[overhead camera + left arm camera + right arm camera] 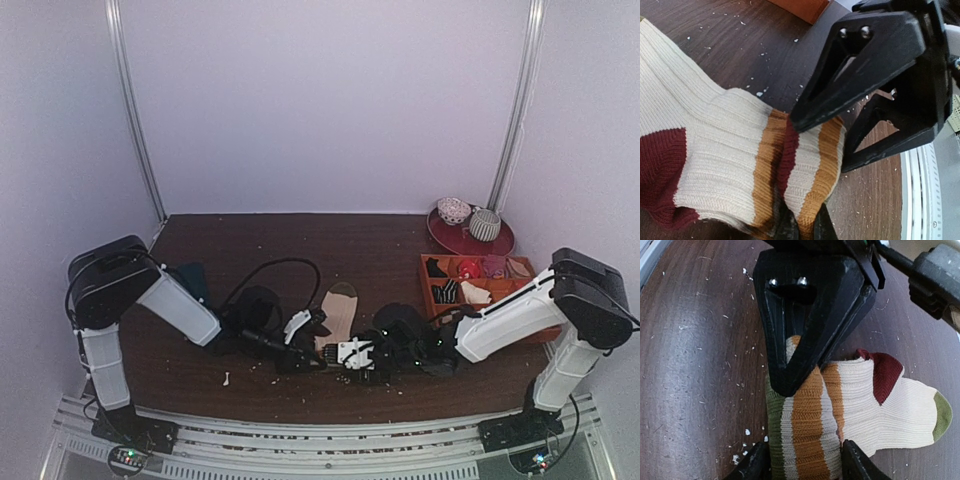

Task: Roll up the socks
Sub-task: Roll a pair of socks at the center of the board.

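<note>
Judging by the bunched striped end, the rolling was only at its start. The long cream knitted socks with brown, orange and dark-red stripes (338,308) lay flat on the dark brown wooden tabletop (250,240), near its front edge between the two arms, with most of their length not yet rolled. The left end effector (805,227) was closed together, pinching the striped cuff at its fold. The right end effector (802,465) had its fingers apart, one on each side of the same striped end; whether they pressed on the fabric I could not tell.

The next move probably called for turning this end over toward the dark-red heel while one side held it tight. The two end effectors were very close together, so they could collide.

To the right stood an orange tray with small sock bundles (424,285), and behind it a red round plate with a patterned bowl and a striped cup, both well apart from the work. Some white crumbs (760,92) were scattered on the tabletop, not in the way.
</note>
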You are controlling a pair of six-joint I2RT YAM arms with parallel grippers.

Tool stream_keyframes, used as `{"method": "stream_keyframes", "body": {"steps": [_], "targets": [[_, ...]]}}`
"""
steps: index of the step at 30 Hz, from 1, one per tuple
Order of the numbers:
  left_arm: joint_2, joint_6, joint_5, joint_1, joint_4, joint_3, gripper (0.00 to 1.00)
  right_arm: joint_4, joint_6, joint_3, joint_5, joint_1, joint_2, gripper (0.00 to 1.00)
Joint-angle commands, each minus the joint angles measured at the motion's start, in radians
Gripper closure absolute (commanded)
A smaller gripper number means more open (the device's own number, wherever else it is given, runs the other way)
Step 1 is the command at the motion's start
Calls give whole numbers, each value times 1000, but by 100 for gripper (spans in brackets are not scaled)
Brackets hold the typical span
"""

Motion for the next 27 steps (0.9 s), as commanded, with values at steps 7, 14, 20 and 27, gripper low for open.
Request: {"method": "stream_keyframes", "body": {"steps": [7,14,20,27], "targets": [[52,8,-67,8,-284,-78,94,-129,120,61,-6,-11,83,82],[-293,138,-184,6,-19,-203,25,-253,335,71,-331,-86,43,87],[-457,354,-224,-9,112,-237,2,-529,470,221,-587,-136,209,87],[-328,382,-158,-30,199,-198,2,-569,651,285,-681,-200,328,87]]}}
